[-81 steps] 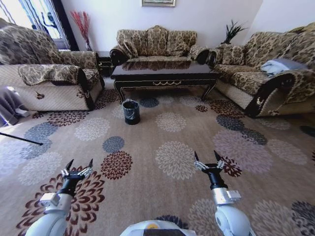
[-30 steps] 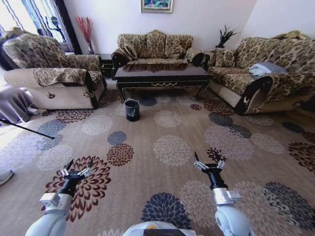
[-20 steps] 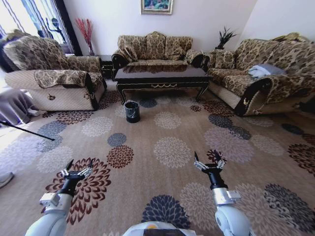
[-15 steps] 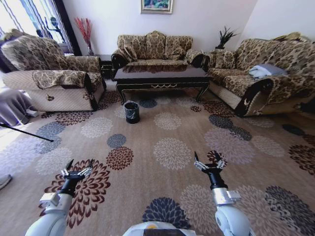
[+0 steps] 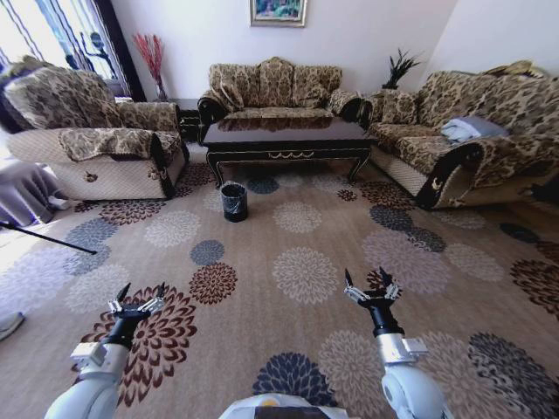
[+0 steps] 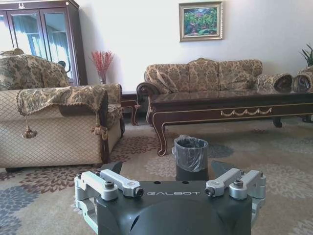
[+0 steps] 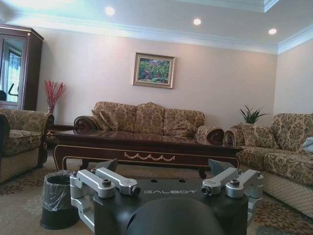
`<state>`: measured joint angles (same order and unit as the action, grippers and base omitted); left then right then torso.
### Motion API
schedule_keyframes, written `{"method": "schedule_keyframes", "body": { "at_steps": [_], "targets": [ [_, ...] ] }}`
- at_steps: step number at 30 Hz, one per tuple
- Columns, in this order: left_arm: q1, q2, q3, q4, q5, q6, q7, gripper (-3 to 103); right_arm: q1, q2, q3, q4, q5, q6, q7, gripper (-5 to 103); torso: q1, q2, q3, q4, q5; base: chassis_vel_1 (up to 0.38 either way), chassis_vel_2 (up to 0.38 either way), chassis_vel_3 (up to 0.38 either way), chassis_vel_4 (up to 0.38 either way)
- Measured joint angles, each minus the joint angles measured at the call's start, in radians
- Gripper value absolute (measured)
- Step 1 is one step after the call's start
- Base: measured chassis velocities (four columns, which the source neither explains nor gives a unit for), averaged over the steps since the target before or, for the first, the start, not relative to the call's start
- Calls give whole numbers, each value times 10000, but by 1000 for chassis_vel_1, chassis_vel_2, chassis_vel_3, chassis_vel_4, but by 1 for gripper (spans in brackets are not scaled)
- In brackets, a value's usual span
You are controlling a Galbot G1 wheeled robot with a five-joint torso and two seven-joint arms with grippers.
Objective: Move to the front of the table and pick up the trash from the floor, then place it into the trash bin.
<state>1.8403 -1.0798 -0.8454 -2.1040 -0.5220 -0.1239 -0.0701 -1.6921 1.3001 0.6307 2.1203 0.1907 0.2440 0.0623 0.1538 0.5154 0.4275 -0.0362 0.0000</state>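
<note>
The dark glossy table with gold trim stands at the far side of the room, in front of the middle sofa. Near its left front leg, the small black trash bin sits on the floor, a beige carpet with flower medallions. No trash is in view. My left gripper and right gripper hang open and empty, low over the carpet close to me and well short of the bin. The left wrist view shows the bin before the table. The right wrist view has the bin and table.
A patterned armchair stands at the left and a long sofa at the right, with a third sofa behind the table. A thin dark rod lies on the carpet at far left. Open carpet lies between me and the bin.
The whole head view has shifted a little, so the camera has moved; table and bin sit slightly differently in the picture. Both arms hold the same pose, grippers open.
</note>
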Motion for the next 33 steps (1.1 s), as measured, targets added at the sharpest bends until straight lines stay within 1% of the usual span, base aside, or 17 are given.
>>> {"method": "schedule_keyframes", "body": {
  "at_steps": [1, 4, 7, 8, 10, 16, 18, 22, 33],
  "targets": [
    [0, 0, 0, 0, 0, 0, 0, 100, 0, 0, 0, 0, 0, 0, 0, 100, 0, 0, 0, 0, 0, 0, 0, 0, 0],
    [0, 0, 0, 0, 0, 1, 0, 100, 0, 0, 0, 0, 0, 0, 0, 100, 61, 167, 112, 0, 0, 0, 0, 0, 0],
    [0, 0, 0, 0, 0, 0, 0, 100, 0, 0, 0, 0, 0, 0, 0, 100, 84, 218, 141, 0, 0, 0, 0, 0, 0],
    [0, 0, 0, 0, 0, 0, 0, 100, 0, 0, 0, 0, 0, 0, 0, 100, 119, 313, 198, 0, 0, 0, 0, 0, 0],
    [0, 0, 0, 0, 0, 1, 0, 100, 0, 0, 0, 0, 0, 0, 0, 100, 135, 357, 225, 0, 0, 0, 0, 0, 0],
    [0, 0, 0, 0, -1, 0, 0, 100, 0, 0, 0, 0, 0, 0, 0, 100, 250, 668, 422, 0, 0, 0, 0, 0, 0],
    [0, 0, 0, 0, 0, 0, 0, 100, 0, 0, 0, 0, 0, 0, 0, 100, 263, 699, 438, 0, 0, 0, 0, 0, 0],
    [0, 0, 0, 0, 0, 0, 0, 100, 1, 0, 0, 0, 0, 0, 0, 100, 359, 914, 560, 0, 0, 0, 0, 0, 0],
    [0, 0, 0, 0, 0, 0, 0, 100, 1, 0, 0, 0, 0, 0, 0, 100, 527, 1349, 826, 0, 1, 0, 0, 0, 0]
  ]
}}
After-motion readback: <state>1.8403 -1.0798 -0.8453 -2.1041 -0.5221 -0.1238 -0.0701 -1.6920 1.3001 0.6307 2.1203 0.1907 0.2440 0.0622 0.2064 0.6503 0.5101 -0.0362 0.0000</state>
